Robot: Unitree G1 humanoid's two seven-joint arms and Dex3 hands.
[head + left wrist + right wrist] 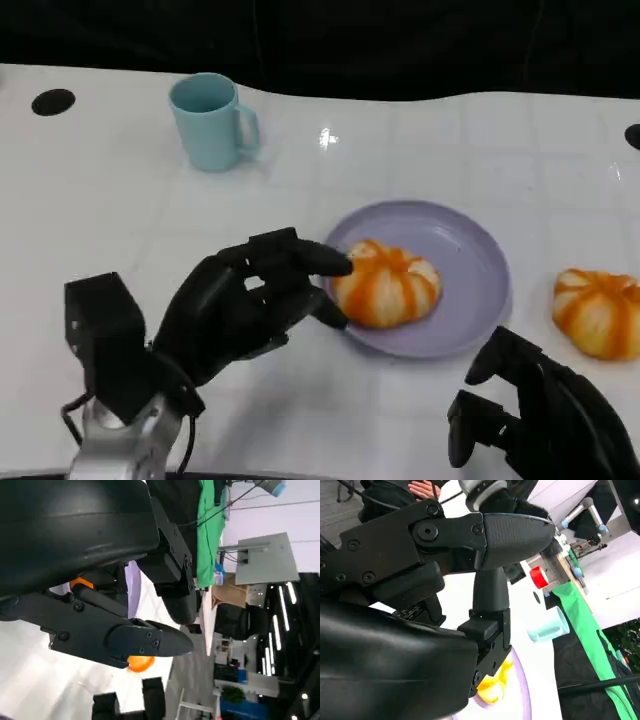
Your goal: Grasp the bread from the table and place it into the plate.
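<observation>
Below the fingertips of the left hand (250, 305), the round orange-striped bread roll (388, 285) already sits on the lavender plate (478, 262), so the spread, already clear fingers should lift straight up without dragging it.

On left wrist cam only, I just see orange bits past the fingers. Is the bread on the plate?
Observer: Yes. The head view has one bread lying on the purple plate.
Operator: Left hand off it?
Observer: Yes. The left hand has fingertips in the air, higher than the bread; it does not grip it.
Operator: Any more bread?
Observer: A second bread lies on the table, right of the plate and apart from it.
</observation>
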